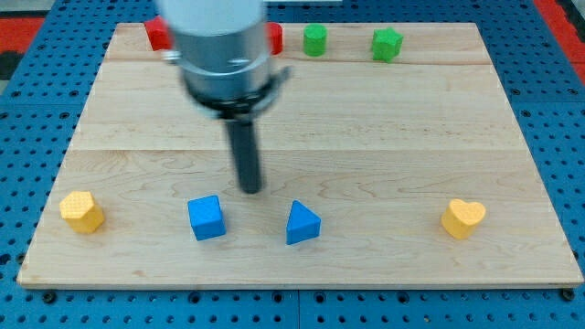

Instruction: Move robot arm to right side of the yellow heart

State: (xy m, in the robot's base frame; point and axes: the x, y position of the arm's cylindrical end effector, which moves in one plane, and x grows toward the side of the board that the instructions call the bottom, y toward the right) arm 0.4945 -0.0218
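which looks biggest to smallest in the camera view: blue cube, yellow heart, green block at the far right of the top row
1. blue cube
2. yellow heart, close to the cube, so that order is unsure
3. green block, smallest, though it sits at the view's top, likely farther from the camera, so it may only look smaller

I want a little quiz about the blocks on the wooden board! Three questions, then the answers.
1. True or false: my tip touches the yellow heart-shaped block.
2. Which lies nearer the view's left: A) the blue cube block or B) the blue triangular block?
3. How many green blocks sit along the view's top edge?

Key: 1 false, it stands far to the view's left of it; 2 A; 3 two.
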